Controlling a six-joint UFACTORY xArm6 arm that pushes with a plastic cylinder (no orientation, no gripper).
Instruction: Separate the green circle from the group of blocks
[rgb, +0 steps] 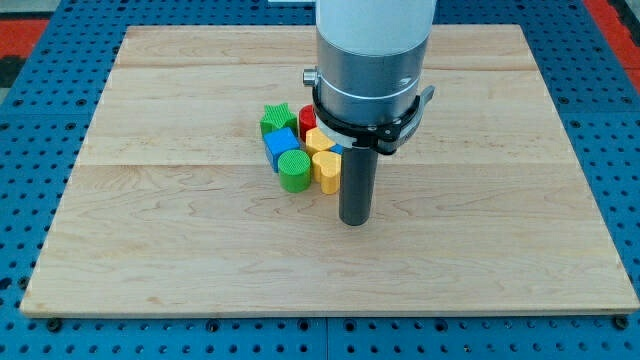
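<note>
The green circle (294, 170) stands at the bottom left of a tight group of blocks near the middle of the wooden board (180, 230). It touches a blue cube (282, 145) above it and a yellow heart (325, 171) on its right. A green star (276, 120) sits at the group's top left. A red block (307, 119) and a second yellow block (318, 139) lie behind, partly hidden by the arm. A sliver of a blue block (338, 149) shows beside the rod. My tip (354, 220) is on the board just right of and below the yellow heart.
The arm's large grey and white body (372, 60) hangs over the group's right side and hides what lies behind it. The board is ringed by a blue perforated table (30, 200).
</note>
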